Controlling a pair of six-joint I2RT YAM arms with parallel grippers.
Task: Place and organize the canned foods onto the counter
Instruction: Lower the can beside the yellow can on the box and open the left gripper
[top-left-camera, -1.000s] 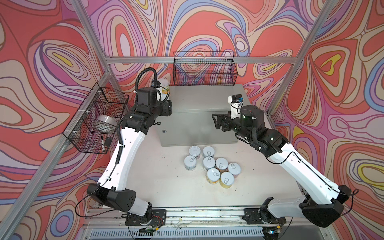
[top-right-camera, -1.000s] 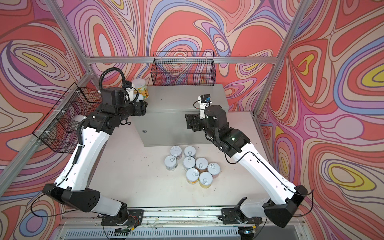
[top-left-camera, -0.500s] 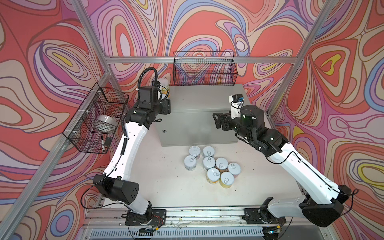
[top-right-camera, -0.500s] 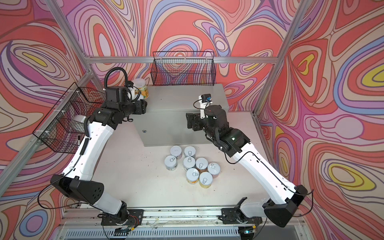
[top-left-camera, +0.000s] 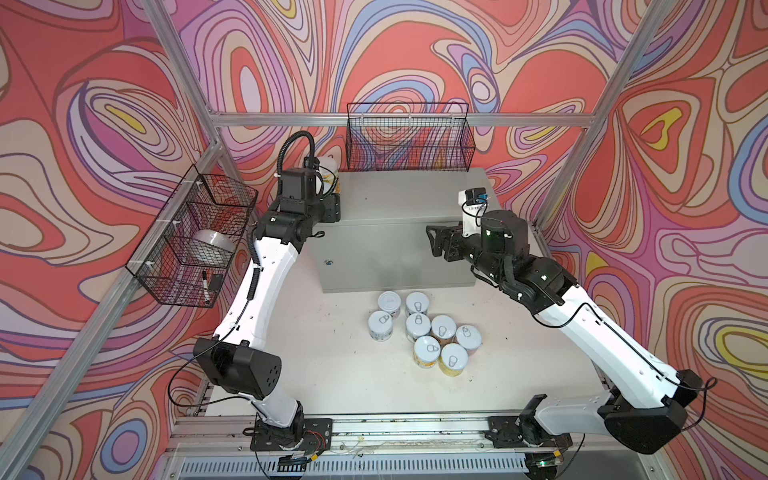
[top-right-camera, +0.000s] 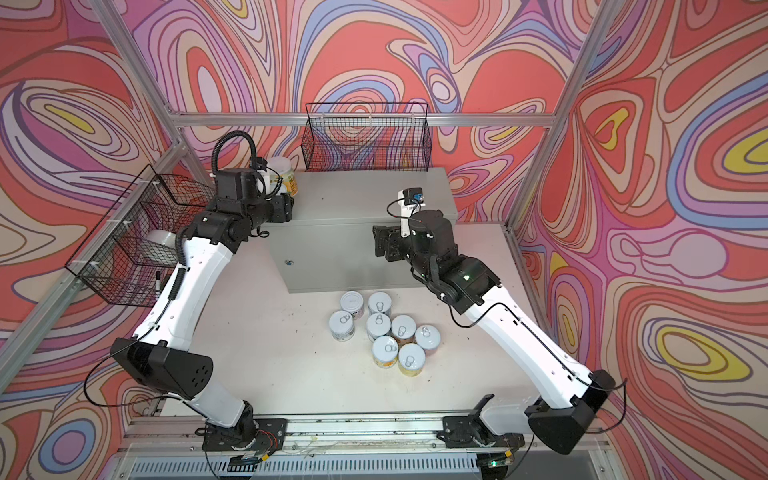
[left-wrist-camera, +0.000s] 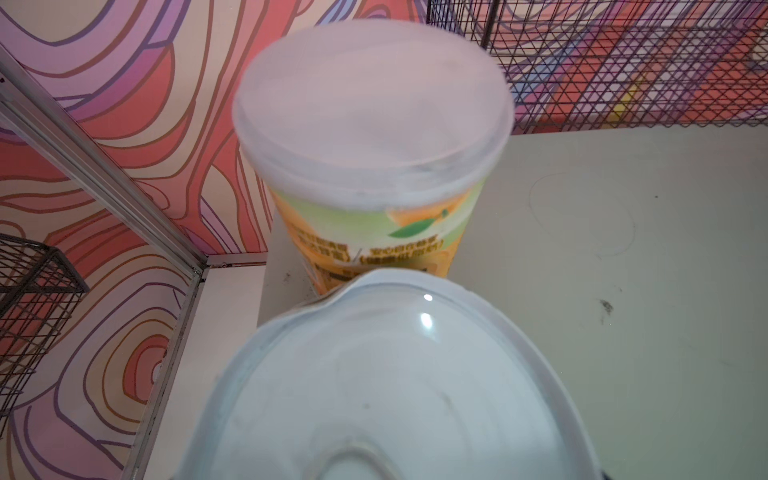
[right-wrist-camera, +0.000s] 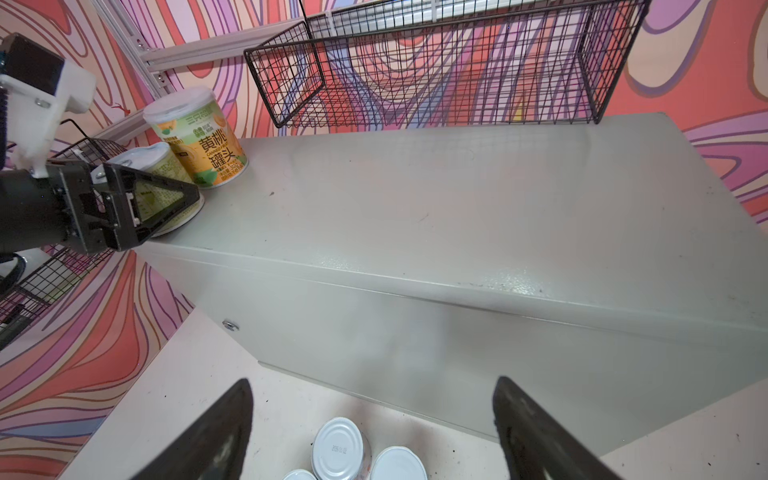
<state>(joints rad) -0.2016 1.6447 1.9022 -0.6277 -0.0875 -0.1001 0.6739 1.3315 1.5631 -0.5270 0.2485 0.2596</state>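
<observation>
The counter (top-left-camera: 395, 208) is a light-grey metal box with a flat top. At its far left corner stands a yellow-labelled can (right-wrist-camera: 208, 153) with a white plastic lid. Right beside it, my left gripper (right-wrist-camera: 166, 183) is shut on a green-labelled can (right-wrist-camera: 160, 166), with a finger on each side of it. That can's lid (left-wrist-camera: 386, 374) fills the left wrist view, in front of the yellow can (left-wrist-camera: 374, 232). Several silver-lidded cans (top-left-camera: 419, 326) cluster on the table before the counter. My right gripper (right-wrist-camera: 374, 382) hangs open and empty above them, by the counter's front edge.
A black wire basket (top-left-camera: 409, 137) hangs on the back rail just over the counter's rear edge. A second wire basket (top-left-camera: 195, 241) on the left wall holds a silvery roll and a marker. Aluminium frame posts stand at the corners.
My left gripper has carried its can a little farther back along the counter's left edge, closer to the yellow can, and the arm's elbow has shifted. The right arm has not moved.
</observation>
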